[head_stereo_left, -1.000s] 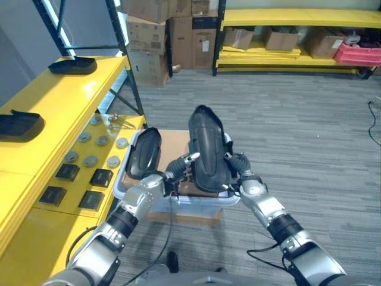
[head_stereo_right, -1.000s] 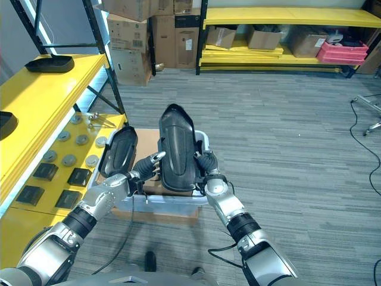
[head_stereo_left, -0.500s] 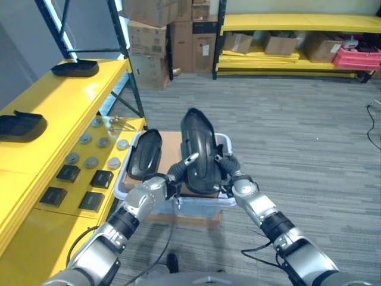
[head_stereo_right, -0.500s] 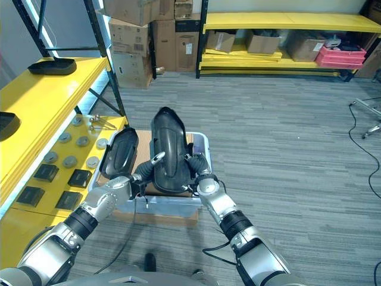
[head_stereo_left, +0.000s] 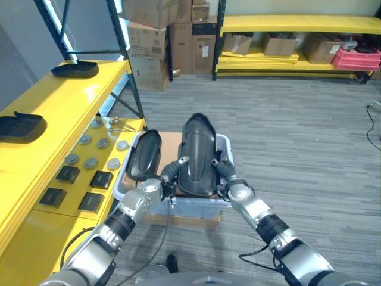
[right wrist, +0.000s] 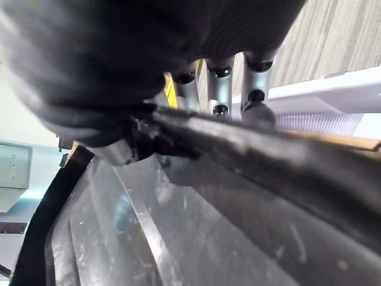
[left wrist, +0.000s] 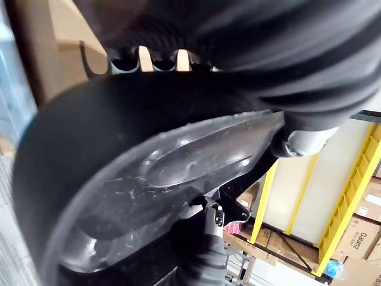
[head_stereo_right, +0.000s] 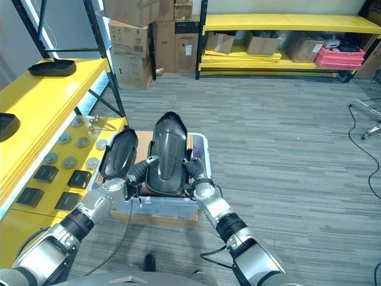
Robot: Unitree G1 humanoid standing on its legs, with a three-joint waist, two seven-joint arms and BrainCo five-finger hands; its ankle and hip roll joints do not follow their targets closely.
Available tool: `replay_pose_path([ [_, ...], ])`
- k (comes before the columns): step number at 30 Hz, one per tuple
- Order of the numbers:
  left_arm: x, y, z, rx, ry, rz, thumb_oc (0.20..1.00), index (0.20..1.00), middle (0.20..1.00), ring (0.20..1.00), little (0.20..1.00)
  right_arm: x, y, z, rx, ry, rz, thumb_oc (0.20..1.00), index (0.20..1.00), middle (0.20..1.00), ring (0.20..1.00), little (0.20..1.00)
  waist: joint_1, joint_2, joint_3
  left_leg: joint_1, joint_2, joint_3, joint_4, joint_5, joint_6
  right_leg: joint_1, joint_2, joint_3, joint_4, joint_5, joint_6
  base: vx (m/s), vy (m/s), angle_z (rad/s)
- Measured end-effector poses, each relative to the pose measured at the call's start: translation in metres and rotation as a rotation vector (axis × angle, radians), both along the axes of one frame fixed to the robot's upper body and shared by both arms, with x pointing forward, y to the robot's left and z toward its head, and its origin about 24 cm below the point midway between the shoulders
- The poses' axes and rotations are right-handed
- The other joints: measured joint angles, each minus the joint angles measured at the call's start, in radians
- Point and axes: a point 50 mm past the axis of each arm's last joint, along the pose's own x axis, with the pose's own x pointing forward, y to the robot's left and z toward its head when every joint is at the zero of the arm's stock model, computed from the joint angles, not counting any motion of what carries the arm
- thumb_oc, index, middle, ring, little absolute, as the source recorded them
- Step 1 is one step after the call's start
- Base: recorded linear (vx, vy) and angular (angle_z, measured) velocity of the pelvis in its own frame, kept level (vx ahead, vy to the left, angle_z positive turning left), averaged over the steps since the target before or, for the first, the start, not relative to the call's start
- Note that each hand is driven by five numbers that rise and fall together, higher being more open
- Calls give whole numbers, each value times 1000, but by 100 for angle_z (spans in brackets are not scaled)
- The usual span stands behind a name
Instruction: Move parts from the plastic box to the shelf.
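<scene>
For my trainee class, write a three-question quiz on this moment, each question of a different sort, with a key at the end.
1. True or false: the large black moulded plastic part is held between the left hand and the right hand above the white plastic box.
2. Multiple choice: where is the second, smaller black moulded part? A) on the grey carpet floor B) leaning at the box's left end C) on the far shelf among the cardboard boxes
3. Fill in: two black parts, one nearer than the other, already lie on the ______ shelf to the robot's left.

Key: 1 true; 2 B; 3 yellow
</scene>
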Motion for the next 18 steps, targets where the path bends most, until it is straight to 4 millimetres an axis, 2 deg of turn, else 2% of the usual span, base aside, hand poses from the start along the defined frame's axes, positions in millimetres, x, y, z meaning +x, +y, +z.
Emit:
replay_pose_path([
  [1,-1,0,-1,-5,-2,3,200,200,200,200,200,0,0,0,2,-5,0,200,200,200,200,200,0,0,0,0,0,0,0,0,0,0,0,0,1,-1,2,0,0,0],
  [2,-1,0,-1,-4,-9,4,200,200,200,200,200,0,-1,-1,5,-13,-1,815,815,815,815,815,0,0,0,0,0,-1,1,0,0,0,0,0,2,-1,2,0,0,0],
  [3,-2,1,-1,-7,-10,8,200,200,200,200,200,0,-1,-1,17,-28,-2,1000,1000,1000,1000,1000,0,1,-1,0,0,-1,1,0,0,-2,-2,0,5,-3,2,0,0,0],
  [6,-4,3,-4,-16,-12,13,200,200,200,200,200,0,-2,1,70,-35,-26,1000,1000,1000,1000,1000,4,1,-1,0,0,-3,5,-5,-7,-9,-5,-2,28,-19,-4,27,0,1],
  [11,0,9,2,-36,-46,57,200,200,200,200,200,7,1,18,182,-79,-121,1000,1000,1000,1000,1000,16,6,-4,2,1,-3,12,-6,-4,-6,-6,-3,34,-25,-5,42,5,1],
  [15,-2,11,-2,-33,-34,91,200,200,200,200,200,4,0,17,221,-66,-182,1000,1000,1000,1000,1000,11,5,-3,4,1,-1,11,-6,-4,-7,-6,0,34,-27,-2,16,25,-2],
  [18,-4,20,-6,-31,-27,138,200,200,200,200,200,-1,-11,13,235,-63,-251,1000,1000,1000,1000,1000,11,5,-3,5,0,0,11,-8,-3,-7,-6,4,34,-28,-2,5,17,-2],
])
